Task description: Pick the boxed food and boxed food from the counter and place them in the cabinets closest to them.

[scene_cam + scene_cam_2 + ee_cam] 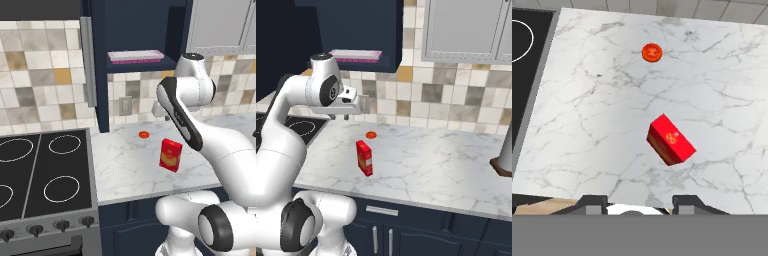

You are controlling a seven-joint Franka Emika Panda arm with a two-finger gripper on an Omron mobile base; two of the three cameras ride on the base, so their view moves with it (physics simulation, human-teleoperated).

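One red boxed food (171, 155) with a yellow-orange picture stands upright on the white marble counter (125, 170), near its front edge. The right base view has this box (364, 158) left of the counter's middle; from the hand view I look down on its top (671, 140). My gripper (365, 106) hangs in the air above and a little in front-left of the box, out in front of the open navy cabinet (137, 30). In the hand view my gripper (640, 202) has its fingertips (594, 204) apart, open, with nothing between them. The arm partly hides the gripper (159, 111) in the left base view.
A small orange-red round thing (144, 134) lies on the counter behind the box. A pink flat tray (136, 56) sits on the cabinet's shelf; its door (89, 65) stands swung open. A black hob (40, 170) lies left. A grey object on a brown base (504, 155) stands far right.
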